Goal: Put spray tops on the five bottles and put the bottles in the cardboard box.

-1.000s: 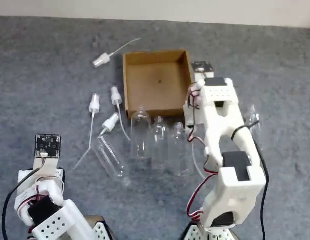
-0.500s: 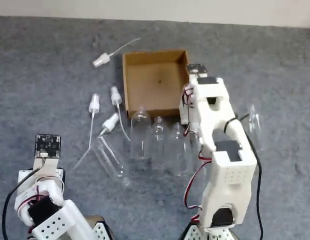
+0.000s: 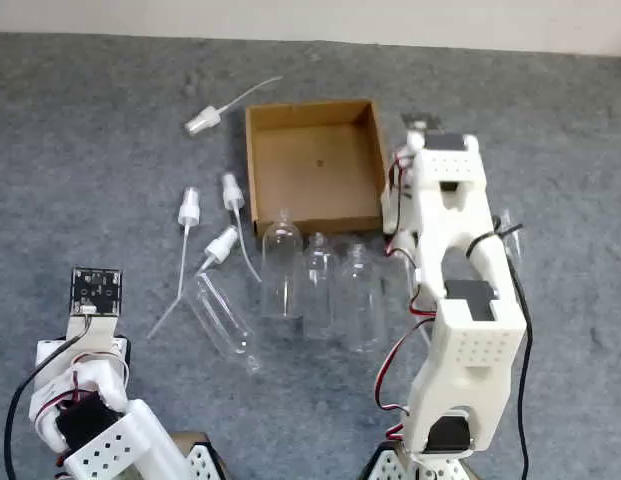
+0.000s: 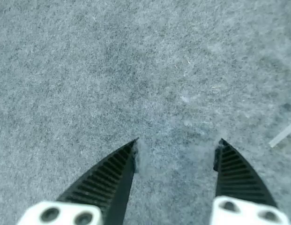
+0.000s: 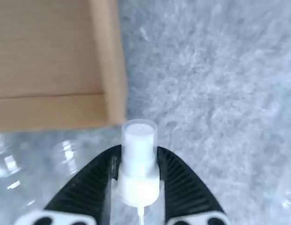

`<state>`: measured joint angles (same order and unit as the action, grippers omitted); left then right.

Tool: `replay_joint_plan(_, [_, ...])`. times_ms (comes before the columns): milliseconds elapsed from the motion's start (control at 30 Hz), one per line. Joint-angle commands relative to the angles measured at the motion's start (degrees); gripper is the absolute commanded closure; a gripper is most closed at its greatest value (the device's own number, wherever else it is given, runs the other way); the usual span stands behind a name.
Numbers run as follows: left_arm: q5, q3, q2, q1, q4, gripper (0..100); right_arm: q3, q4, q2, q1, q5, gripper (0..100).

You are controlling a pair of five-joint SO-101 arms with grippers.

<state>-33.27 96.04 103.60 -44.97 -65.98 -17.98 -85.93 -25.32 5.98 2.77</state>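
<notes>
Gripping a spray top [image 5: 138, 140] between closed fingers, right gripper [image 5: 138, 152] hangs just off the near right corner of the cardboard box [image 3: 312, 165]. The top's long axis runs along the gripper, cap outward, thin tube trailing toward the wrist. Nearest bottle [image 3: 358, 297] sits just outside the box's near wall, back toward the arm's base and to its left. Left gripper [image 4: 175, 145] is open over bare tabletop [image 4: 136, 56], well apart. Judgement: the right arm is nearer, and the top must turn tube-down over a bottle neck.
</notes>
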Motion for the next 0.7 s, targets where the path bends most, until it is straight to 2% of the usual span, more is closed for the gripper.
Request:
replay_joint_plan(0, [-0.18, 1.10, 0.31, 1.27, -0.26, 77, -11.47, -5.58, 8.57, 6.81, -3.08, 99.5])
replay_joint_plan(200, [-0.18, 1.10, 0.31, 1.27, -0.26, 77, -20.09, -5.41, 10.95, 26.33, -5.36, 99.5])
replay_joint_plan(300, [-0.18, 1.10, 0.13, 1.27, -0.26, 77, -21.05, -1.19, 8.04, 32.04, -10.99, 99.5])
replay_joint_plan(433, [-0.18, 1.10, 0.04, 1.01, -0.26, 77, -21.32, 3.12, 1.89, 35.56, -13.80, 99.5])
replay_joint_plan(567, [-0.18, 1.10, 0.04, 1.01, -0.35, 77, -22.81, 5.05, -3.56, 36.00, -17.58, 99.1])
replay_joint_plan(667, [-0.18, 1.10, 0.13, 1.19, -1.05, 77, -24.40, 5.23, -6.46, 36.09, -17.67, 94.6])
